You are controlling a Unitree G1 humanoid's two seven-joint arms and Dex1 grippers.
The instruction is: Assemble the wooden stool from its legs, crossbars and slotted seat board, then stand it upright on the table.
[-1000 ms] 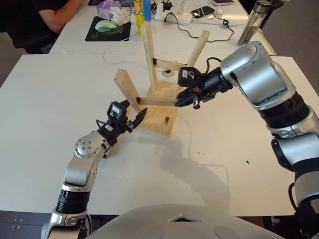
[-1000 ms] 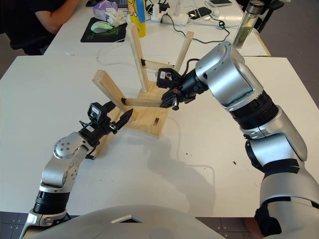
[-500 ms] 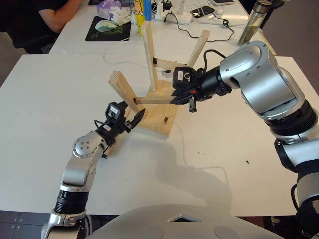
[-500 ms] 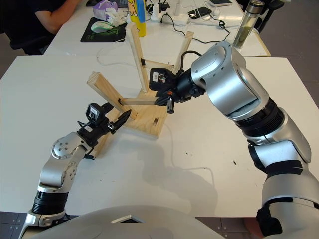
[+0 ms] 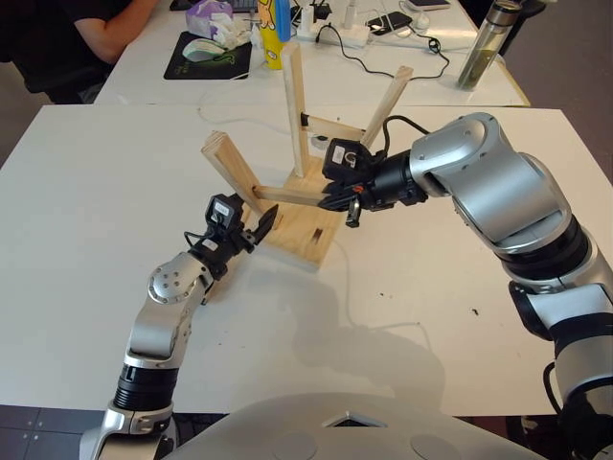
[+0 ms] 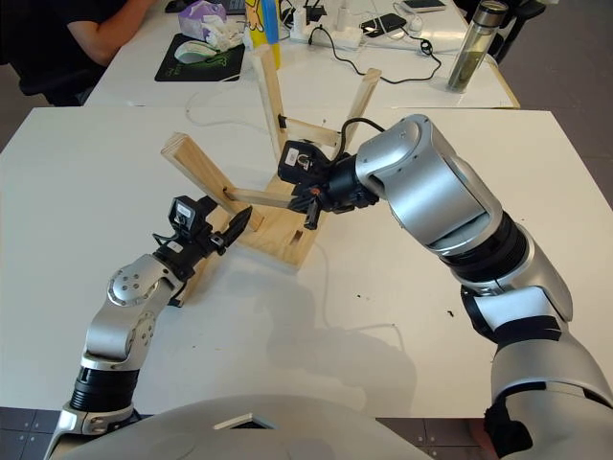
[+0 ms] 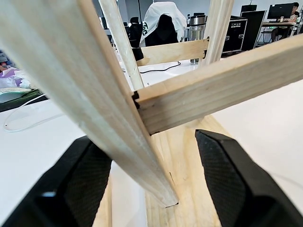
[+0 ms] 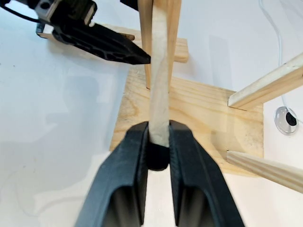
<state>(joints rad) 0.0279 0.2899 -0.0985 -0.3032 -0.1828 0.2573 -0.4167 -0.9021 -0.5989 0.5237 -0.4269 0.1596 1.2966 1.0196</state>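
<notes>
No lettering, number or sign can be read. The yellow bottle point(image 5: 274, 21) on the far table point(image 5: 144, 81) carries a printed design too small to make out. A pale sticker on the camera housing point(image 5: 223, 210) behind the left tool point(image 5: 261, 228) is too small to read, as is another on the matching housing behind the right tool point(image 5: 333, 199).
</notes>
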